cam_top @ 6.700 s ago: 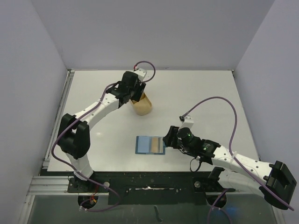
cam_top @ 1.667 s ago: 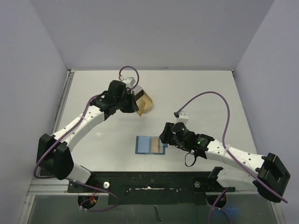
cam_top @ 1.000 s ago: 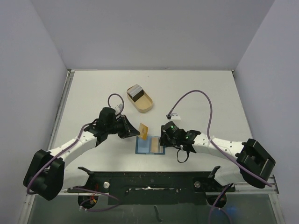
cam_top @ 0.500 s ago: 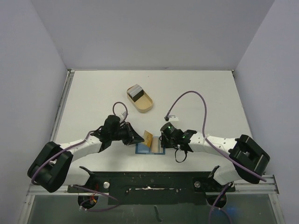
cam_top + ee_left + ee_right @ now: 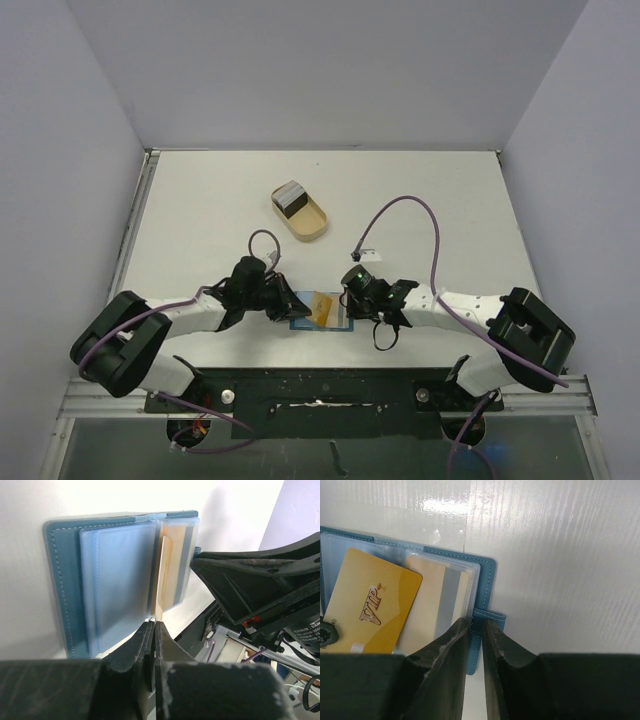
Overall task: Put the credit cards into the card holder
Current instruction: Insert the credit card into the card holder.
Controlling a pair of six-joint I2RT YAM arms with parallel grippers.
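Top cam: your card holder (image 5: pixel 308 322) lies open on the table (image 5: pixel 430 200) near the front edge, between both arms. Your left gripper (image 5: pixel 297 306) comes at it from the left and your right gripper (image 5: pixel 347 302) from the right, with a gold card (image 5: pixel 323 306) slanted over the holder between them. The other credit cards (image 5: pixel 290 197) sit stacked in one end of the tan tray (image 5: pixel 312 226), well apart at the back

Left wrist: your fingers are squeezed together on the gold card's near end. The card stands on edge, right by the holder's clear pockets

Right wrist: your fingers are nearly together and look clamped on the holder's right edge, just beside the snap tab (image 5: pixel 490 614). The gold card reads VIP and partly overlaps a striped card (image 5: pixel 442 612) sitting inside the sleeve
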